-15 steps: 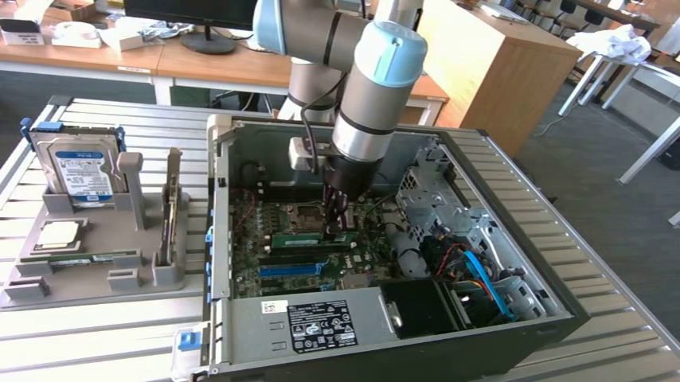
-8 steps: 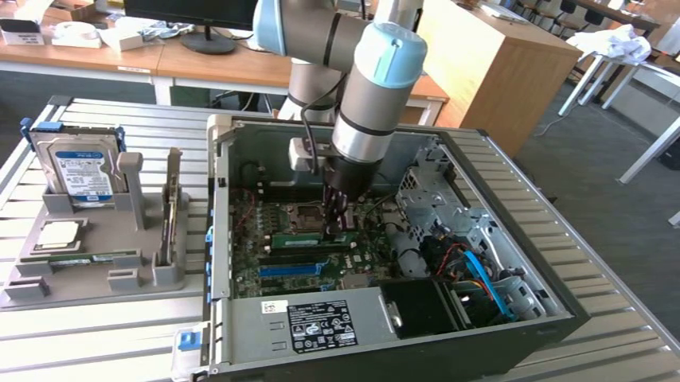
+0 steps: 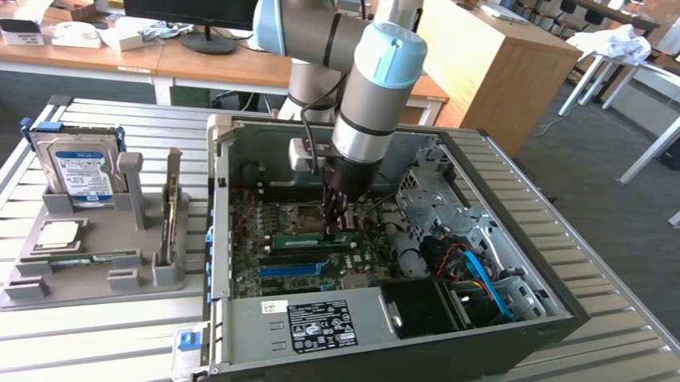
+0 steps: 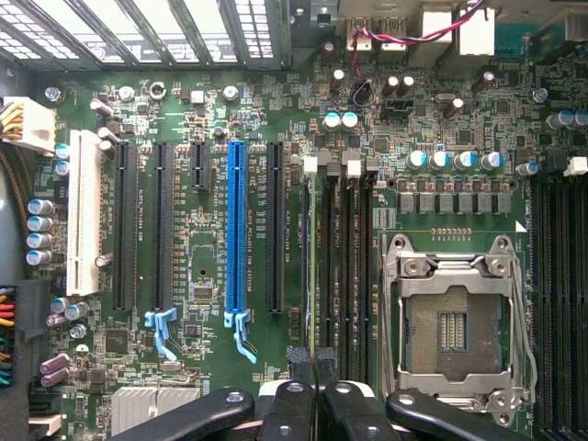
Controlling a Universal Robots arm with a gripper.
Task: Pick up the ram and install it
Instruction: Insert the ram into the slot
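exterior view: the claw [image 3: 342, 231] hangs straight down inside the open computer case [image 3: 531, 263], which lies on its side so the motherboard [image 3: 271, 267] faces up at it. directly under the claw, running off toward the exterior view's left, sits the ram [image 3: 302, 239], low against the board at the memory slots. well away from the claw, outside the case, a grey holder [image 3: 95, 278] keeps the other parts sorted: a hard drive [image 3: 76, 171] standing upright and a processor chip [image 3: 59, 233] lying flat.

wrist view: the claw [image 4: 312, 363] is pressed nearly together, pinching the ram [image 4: 312, 266] by its thin top edge. the stick therefore shows edge-on and lines up lengthwise with the memory slots [image 4: 349, 248] just beside it. whether it is fully seated i cannot tell. the processor socket [image 4: 455, 322], off to one side of the claw, is empty. the blue slot [image 4: 236, 230] on the other side holds no card.
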